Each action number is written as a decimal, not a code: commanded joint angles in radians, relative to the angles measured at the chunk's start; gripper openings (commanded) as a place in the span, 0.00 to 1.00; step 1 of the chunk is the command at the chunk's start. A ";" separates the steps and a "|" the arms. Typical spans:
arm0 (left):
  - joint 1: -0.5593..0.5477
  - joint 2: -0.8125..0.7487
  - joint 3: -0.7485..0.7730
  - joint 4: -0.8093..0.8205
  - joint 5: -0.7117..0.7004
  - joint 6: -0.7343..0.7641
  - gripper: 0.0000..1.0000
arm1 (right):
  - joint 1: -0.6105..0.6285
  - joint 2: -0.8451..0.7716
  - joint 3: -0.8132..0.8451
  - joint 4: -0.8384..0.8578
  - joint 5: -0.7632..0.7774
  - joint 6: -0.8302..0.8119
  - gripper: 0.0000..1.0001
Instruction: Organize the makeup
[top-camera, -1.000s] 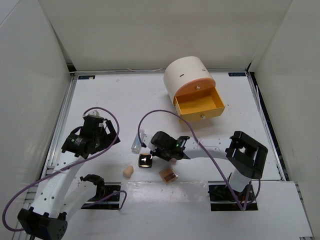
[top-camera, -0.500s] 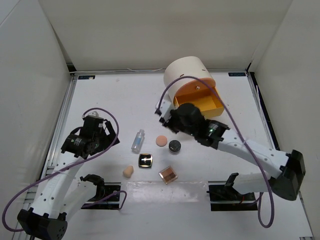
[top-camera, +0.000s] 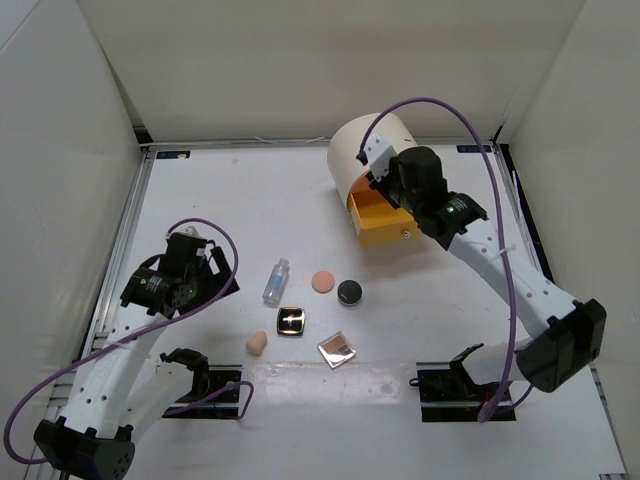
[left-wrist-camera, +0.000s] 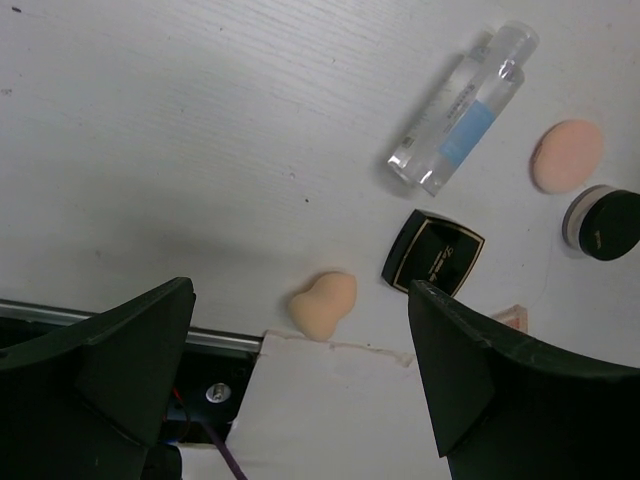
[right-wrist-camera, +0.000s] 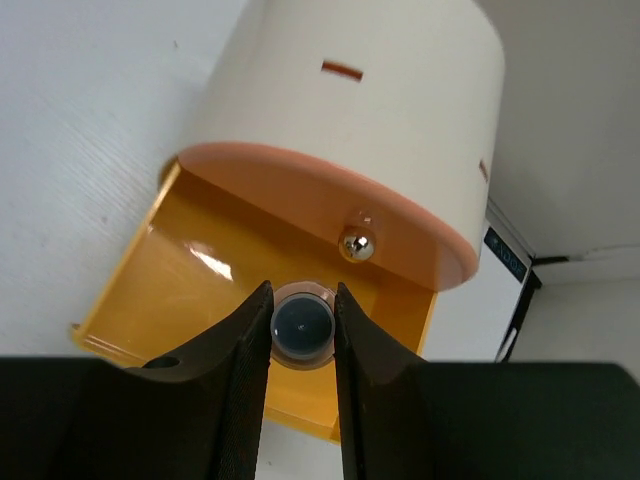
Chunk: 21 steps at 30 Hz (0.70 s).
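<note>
Makeup (top-camera: 337, 349) lies scattered on the matte white table (top-camera: 200, 200): clear little bottle (top-camera: 276, 281), peach round puff (top-camera: 322, 281), round black compact (top-camera: 349, 292), glossy square compact (top-camera: 291, 321) and beige egg sponge (top-camera: 257, 343), all apart. My right gripper (right-wrist-camera: 301, 300) pinches a small round jar (right-wrist-camera: 302, 328) with a dark glossy cap above the shiny open orange drawer (right-wrist-camera: 190, 270) of the smooth cream cylinder box (right-wrist-camera: 350, 130). My left gripper (left-wrist-camera: 300, 292) hangs spread wide over the sponge, grasping nothing.
</note>
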 joint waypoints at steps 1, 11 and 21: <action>-0.003 -0.006 0.003 -0.060 0.042 0.007 0.98 | 0.006 0.058 0.054 -0.087 0.120 -0.062 0.00; -0.003 -0.024 -0.088 -0.073 0.162 0.004 0.98 | 0.006 0.150 0.005 -0.049 0.166 -0.062 0.18; -0.003 -0.024 -0.132 -0.042 0.193 -0.008 0.98 | 0.021 0.184 0.037 -0.063 0.126 -0.013 0.49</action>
